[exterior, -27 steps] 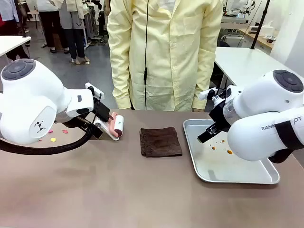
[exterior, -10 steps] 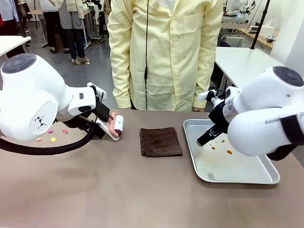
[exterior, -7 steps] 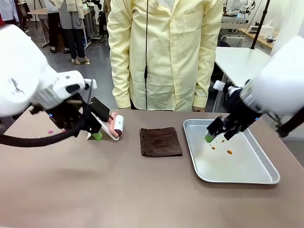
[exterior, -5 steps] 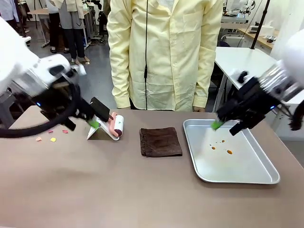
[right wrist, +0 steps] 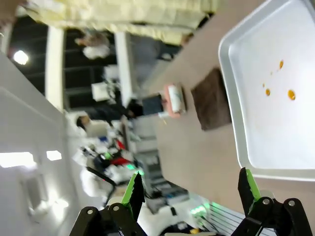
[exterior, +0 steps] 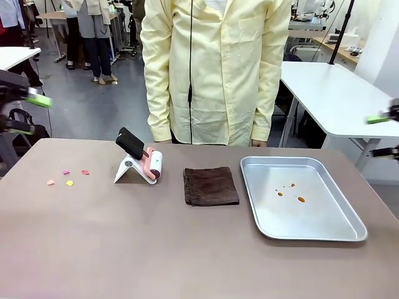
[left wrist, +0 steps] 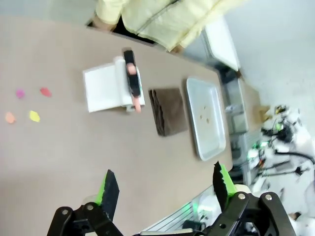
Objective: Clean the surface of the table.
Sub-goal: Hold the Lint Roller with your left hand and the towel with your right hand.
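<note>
Both pairs of fingers hang wide open and hold nothing, high off the two ends of the surface (exterior: pixel 187 255): the left arm's fingers (exterior: pixel 38 99) beyond its left end, the right arm's fingers (exterior: pixel 378 118) beyond its right end. The long brown top lies below and inward from each, stretched from left to right between them.

What needs clearing sits at the left end: a few small paper scraps (exterior: pixel 68 182), pink, yellow and orange, loosely grouped and well nearer the left arm. Just beside them toward the middle, a lint roller (exterior: pixel 154 164) leans on a white stand (exterior: pixel 126 170), its black handle slanting up and away to the far left. This looks the likelier tool for the scraps, and the left arm has the shorter reach to it.

A folded brown cloth (exterior: pixel 210 185) lies flat at the middle, between roller and steel tray (exterior: pixel 312 235). The tray, with orange spots (exterior: pixel 300 199) in it, lies toward the right arm.

A person in a yellow coat (exterior: pixel 215 68) stands close behind the far edge, so a reach over the roller passes near them
</note>
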### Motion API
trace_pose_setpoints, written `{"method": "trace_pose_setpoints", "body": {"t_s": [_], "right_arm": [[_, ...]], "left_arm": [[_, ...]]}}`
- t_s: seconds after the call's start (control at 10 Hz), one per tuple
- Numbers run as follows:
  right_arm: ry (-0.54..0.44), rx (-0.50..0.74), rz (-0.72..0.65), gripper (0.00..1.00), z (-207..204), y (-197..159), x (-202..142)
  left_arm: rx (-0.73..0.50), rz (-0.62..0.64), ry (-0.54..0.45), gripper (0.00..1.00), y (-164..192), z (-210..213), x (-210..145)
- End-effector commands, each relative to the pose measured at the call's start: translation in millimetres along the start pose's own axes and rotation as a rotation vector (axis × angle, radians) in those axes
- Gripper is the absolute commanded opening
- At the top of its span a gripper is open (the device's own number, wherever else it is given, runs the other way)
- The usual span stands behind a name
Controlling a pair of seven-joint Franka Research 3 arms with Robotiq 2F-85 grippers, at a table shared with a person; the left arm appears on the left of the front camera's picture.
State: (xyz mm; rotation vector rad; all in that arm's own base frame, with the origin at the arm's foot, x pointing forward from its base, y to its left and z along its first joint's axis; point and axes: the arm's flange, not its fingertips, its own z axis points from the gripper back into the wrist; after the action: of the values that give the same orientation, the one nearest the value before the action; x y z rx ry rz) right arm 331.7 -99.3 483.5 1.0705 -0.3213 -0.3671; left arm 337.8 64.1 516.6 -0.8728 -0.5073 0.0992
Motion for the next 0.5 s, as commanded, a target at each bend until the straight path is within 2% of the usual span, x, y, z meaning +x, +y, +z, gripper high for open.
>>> {"method": "trace_pose_setpoints", "body": {"t_s": [0.0, 0.2, 0.4], "right_arm": [[-0.062, 0.141, -0.031, 1.00, 11, -53, -25], [-0.114, 0.209, -0.088, 1.00, 29, -87, -21], [-0.112, 0.218, -0.098, 1.00, 32, -98, -16]], "left_arm": [[-0.124, 0.050, -0.093, 1.00, 47, 0, -64], [-0.227, 0.137, -0.219, 1.00, 87, 12, -88], [-0.255, 0.209, -0.286, 1.00, 106, 10, -105]]}}
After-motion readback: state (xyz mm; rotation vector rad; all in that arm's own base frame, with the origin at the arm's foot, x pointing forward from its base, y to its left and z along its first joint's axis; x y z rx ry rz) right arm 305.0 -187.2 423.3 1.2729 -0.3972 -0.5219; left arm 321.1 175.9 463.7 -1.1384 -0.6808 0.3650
